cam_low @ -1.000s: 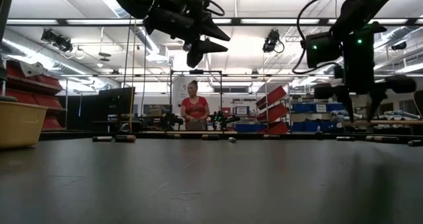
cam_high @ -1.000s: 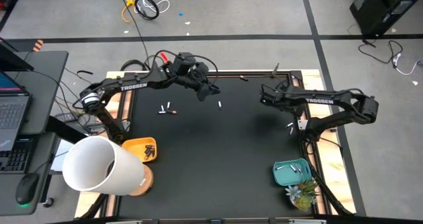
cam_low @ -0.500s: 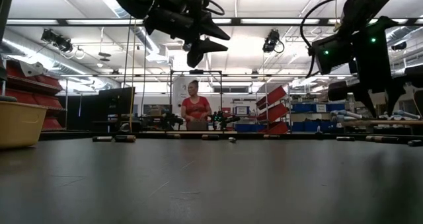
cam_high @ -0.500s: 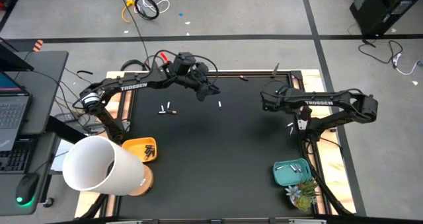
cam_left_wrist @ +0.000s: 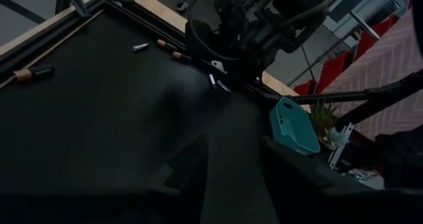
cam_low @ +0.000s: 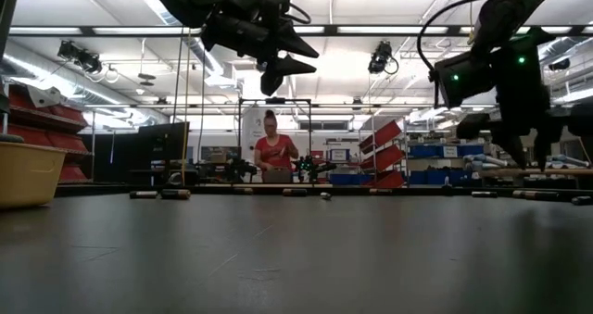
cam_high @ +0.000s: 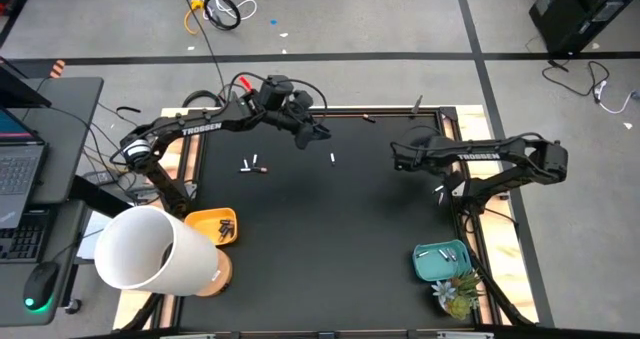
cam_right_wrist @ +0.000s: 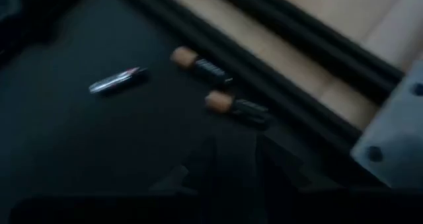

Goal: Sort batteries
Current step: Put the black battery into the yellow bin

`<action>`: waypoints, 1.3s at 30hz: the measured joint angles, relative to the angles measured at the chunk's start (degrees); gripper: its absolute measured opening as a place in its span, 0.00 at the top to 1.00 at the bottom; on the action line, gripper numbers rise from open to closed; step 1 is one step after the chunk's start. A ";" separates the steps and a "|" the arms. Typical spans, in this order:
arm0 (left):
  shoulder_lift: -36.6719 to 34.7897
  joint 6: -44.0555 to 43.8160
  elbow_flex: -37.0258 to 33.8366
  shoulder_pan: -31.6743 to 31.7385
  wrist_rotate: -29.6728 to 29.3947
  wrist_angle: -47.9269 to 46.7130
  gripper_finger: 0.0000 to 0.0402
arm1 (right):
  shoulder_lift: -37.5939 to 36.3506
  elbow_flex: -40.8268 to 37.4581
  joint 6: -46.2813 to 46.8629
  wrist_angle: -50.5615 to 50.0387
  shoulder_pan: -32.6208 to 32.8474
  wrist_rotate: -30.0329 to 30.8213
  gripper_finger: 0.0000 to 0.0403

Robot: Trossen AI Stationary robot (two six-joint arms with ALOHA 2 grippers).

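While you're scanning the scene, the black table (cam_high: pixel 330 229) is taking up most of it, with its wide middle lying bare, so both arms are getting plenty of room to swing. A big white cylinder (cam_high: pixel 150 251) is crowding the near left corner by the orange tray (cam_high: pixel 207 219), which is already holding a few dark batteries; the teal tray (cam_high: pixel 440 262) is sitting at the near right with pale ones (looks like that's your sorting split).

Your left gripper (cam_high: pixel 316 133) is hovering high over the far middle with its fingers spread and nothing between them, probably just waiting. Your right gripper (cam_high: pixel 398 159) is hanging over the far right part, and I can't tell how its jaws are standing.

Loose batteries: a cluster of about four left of centre, a single one (cam_high: pixel 333 158) mid-table, more (cam_high: pixel 439 191) hugging the right rail. In the right wrist view, two copper-tipped ones (cam_right_wrist: pixel 201 66) are lying tight against the raised edge, so your fingers are getting little clearance there.
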 joint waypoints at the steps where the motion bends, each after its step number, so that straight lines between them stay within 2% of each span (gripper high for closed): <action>1: 0.00 0.00 0.00 0.00 0.23 0.00 0.62 | 0.00 -0.22 1.09 0.23 0.00 0.09 0.77; 7: 0.00 0.07 0.00 0.00 0.94 0.00 0.62 | 0.04 -3.31 4.28 6.66 -1.11 0.42 0.77; 18: 0.00 -0.09 0.02 0.00 2.51 -0.55 0.62 | 0.00 -5.01 4.30 5.21 -2.48 4.17 0.77; 28: 0.00 1.15 0.02 0.00 2.51 -0.55 0.62 | 0.00 -9.24 2.51 10.52 -4.44 5.32 0.77; 35: 0.00 1.14 0.02 0.00 2.48 -0.42 0.62 | -0.16 -13.10 -2.82 16.75 -5.60 4.72 0.77; 39: 0.00 1.20 0.02 0.00 2.48 0.49 0.62 | 0.09 -13.75 -10.13 20.86 -6.38 3.49 0.77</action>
